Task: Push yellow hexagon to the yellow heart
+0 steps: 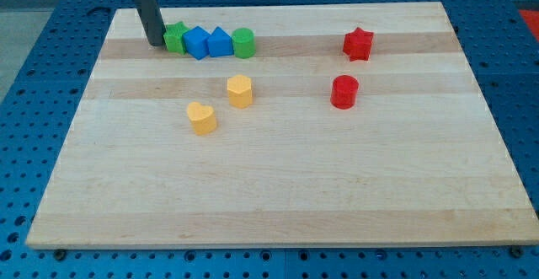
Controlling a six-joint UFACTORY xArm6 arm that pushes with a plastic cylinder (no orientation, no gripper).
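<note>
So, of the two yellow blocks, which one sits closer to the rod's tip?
The yellow hexagon, the upper-right one; the yellow heart lies lower and further from my tip, which rests beside the green star.

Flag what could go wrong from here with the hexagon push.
My tip sits at the view's top left beside the green star, far from the yellow hexagon; leaving carelessly could nudge that row. The yellow heart is close, so a hard push could shove it away.

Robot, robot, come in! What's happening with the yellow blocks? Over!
My tip at view's top left, beside green star block. Yellow hexagon block near yellow heart block, apart. Nothing between them.
</note>
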